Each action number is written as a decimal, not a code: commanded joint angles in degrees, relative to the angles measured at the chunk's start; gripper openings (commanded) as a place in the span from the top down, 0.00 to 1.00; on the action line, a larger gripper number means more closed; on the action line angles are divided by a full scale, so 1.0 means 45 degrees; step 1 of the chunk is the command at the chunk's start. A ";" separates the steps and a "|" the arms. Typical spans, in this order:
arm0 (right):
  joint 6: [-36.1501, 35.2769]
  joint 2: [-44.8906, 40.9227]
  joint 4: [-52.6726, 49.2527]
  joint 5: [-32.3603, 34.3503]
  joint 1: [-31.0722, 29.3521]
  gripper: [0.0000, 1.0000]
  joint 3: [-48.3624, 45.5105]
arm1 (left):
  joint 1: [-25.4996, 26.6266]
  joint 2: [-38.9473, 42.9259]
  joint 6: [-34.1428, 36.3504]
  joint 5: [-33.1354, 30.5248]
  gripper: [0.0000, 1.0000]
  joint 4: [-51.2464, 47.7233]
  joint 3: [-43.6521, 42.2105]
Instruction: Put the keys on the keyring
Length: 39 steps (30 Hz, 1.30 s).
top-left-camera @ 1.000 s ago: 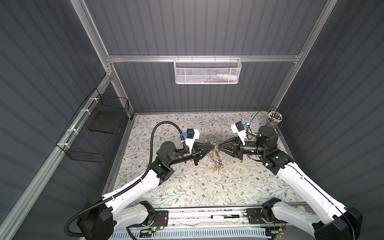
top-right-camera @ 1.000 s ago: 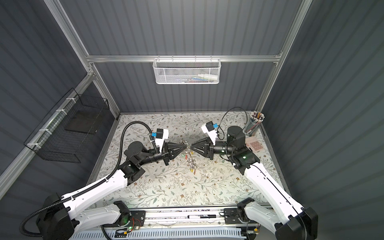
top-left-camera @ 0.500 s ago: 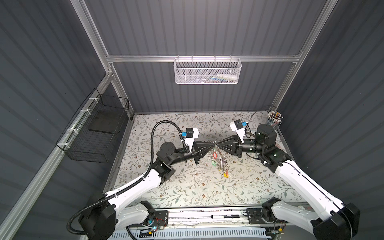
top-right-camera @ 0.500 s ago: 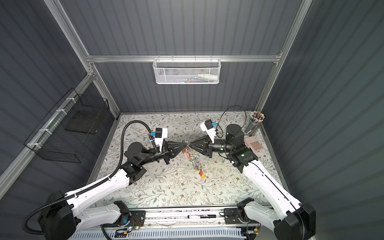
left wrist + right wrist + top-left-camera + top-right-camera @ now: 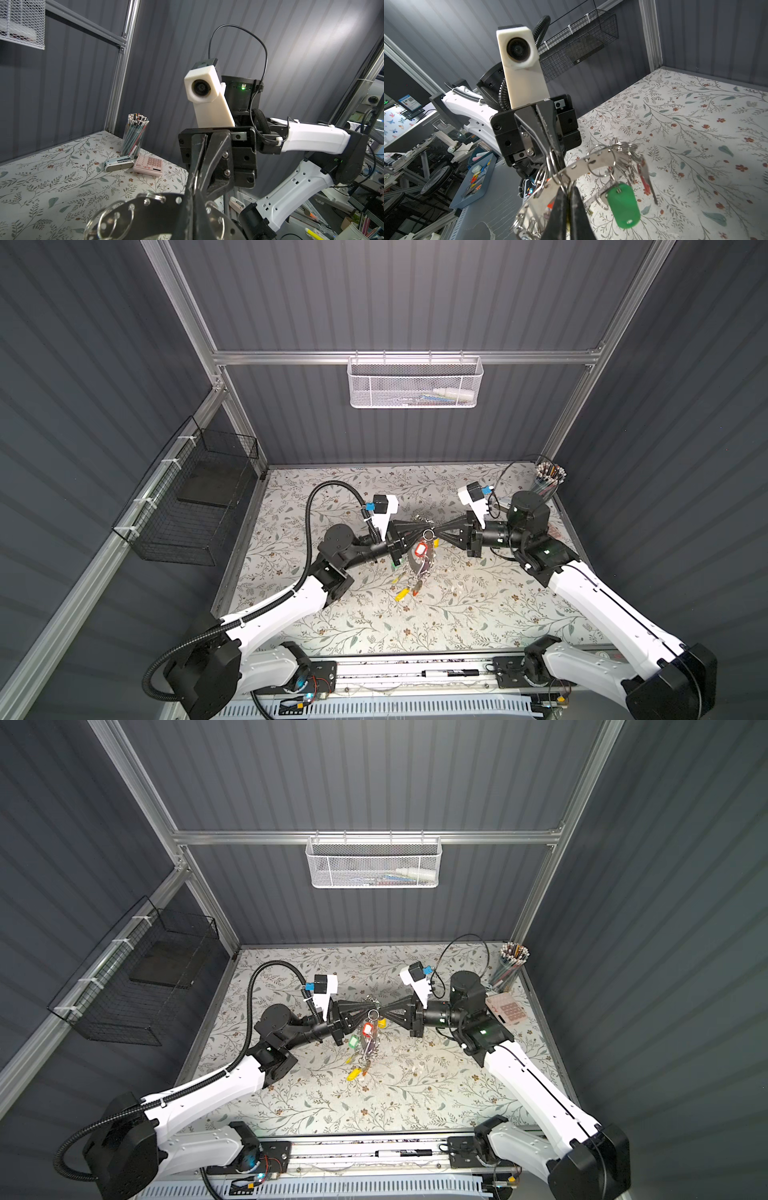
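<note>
The grey metal keyring (image 5: 591,164) hangs in the air over the middle of the table, edge-on in both top views (image 5: 428,534) (image 5: 372,1013). My left gripper (image 5: 422,527) (image 5: 555,160) is shut on its rim from the left. My right gripper (image 5: 380,1011) (image 5: 566,187) is shut on the rim from the right, at a small split ring, with a sliver of yellow between its fingers. The keys dangle below the keyring: a red tag (image 5: 420,549), a green tag (image 5: 623,205) and a yellow tag (image 5: 353,1074) lowest. In the left wrist view the hoop (image 5: 145,209) is dark and close.
A cup of pencils (image 5: 513,965), a pink calculator (image 5: 148,165) and a stapler (image 5: 118,164) stand at the back right corner. A white mesh basket (image 5: 413,381) hangs on the back wall, a black wire basket (image 5: 195,497) on the left wall. A marker (image 5: 449,673) lies on the front rail.
The two grippers have come together until their tips meet at the keyring. The right gripper's jaws have closed. The hanging bunch of keys has swung from right to left.
</note>
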<state>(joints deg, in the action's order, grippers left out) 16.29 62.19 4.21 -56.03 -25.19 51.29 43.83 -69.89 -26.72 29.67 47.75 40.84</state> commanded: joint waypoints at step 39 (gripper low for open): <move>-0.0311 -0.1734 -0.2235 0.1580 0.0852 0.66 0.0720 | 0.0207 -0.0344 -0.0595 0.0187 1.00 0.2175 -0.0384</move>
<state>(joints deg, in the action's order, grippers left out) 14.06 54.50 -7.46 -45.95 -21.15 52.99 44.60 -71.16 -28.40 29.17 52.84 38.68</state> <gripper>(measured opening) 0.337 0.050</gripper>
